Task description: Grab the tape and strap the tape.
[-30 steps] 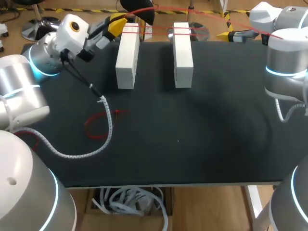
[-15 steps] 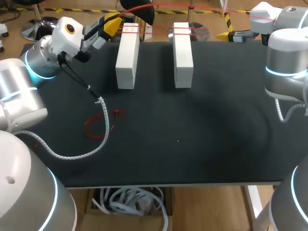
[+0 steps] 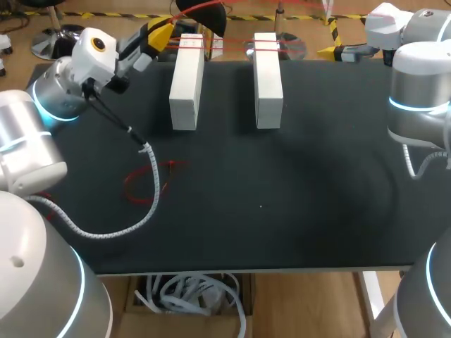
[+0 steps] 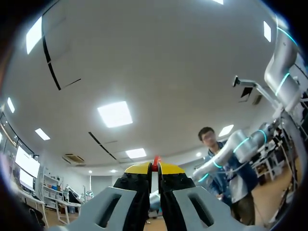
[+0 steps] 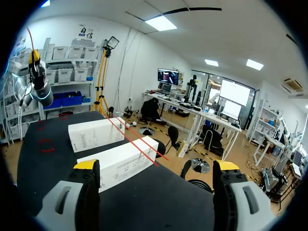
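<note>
The left gripper [image 4: 154, 168] is held tilted upward off the far left corner, fingers clamped on the red tape [image 4: 156, 160] (strung across both boxes [image 3: 187, 81]). The right gripper [image 5: 156, 166] is spread wide, holding nothing.

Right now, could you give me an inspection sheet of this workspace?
Surface: black table.
Job's things: two white boxes side by side near the far edge; red tape across their far ends; red loop lying at the table's left.
Clutter: nothing seen.
Grippers: left gripper raised at far left, shut on the red tape; right gripper open, near the far right corner.
Cables: white spiral-wrapped cable from the left arm lying across the table's left.
Surroundings: nothing seen reaching the table.
</note>
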Motion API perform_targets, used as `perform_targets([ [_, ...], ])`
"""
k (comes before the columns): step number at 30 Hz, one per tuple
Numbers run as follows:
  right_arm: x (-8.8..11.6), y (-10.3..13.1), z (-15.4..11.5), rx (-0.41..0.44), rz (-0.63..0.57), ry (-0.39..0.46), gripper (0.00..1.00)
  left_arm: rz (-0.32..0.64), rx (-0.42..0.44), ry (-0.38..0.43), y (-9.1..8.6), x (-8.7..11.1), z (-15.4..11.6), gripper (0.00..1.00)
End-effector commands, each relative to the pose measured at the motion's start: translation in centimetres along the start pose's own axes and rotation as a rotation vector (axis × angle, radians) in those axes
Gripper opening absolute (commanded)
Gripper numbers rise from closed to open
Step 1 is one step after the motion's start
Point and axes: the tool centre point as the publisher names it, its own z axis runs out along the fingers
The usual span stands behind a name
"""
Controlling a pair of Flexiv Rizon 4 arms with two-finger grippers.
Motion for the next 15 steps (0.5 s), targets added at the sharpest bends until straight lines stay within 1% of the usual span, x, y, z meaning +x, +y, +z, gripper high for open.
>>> perform_targets([
  [1,-0.01,-0.01,-0.01,0.0,0.0,0.0,1.0,0.004,-0.003,-0.011,-0.24,0.18,-0.12,0.0],
  [9,-0.01,-0.01,-0.01,0.0,0.0,0.0,1.0,0.011,-0.009,-0.012,-0.32,-0.12,-0.38,0.0],
  [10,-0.01,-0.01,-0.01,0.0,0.0,0.0,1.0,0.014,-0.013,-0.015,-0.34,-0.13,-0.43,0.0],
  [11,-0.01,-0.01,-0.01,0.0,0.0,0.0,1.0,0.034,-0.021,-0.036,-0.43,-0.19,-0.61,0.0],
  [15,-0.01,-0.01,-0.01,0.0,0.0,0.0,1.0,0.034,-0.021,-0.036,-0.43,-0.19,-0.61,0.0],
])
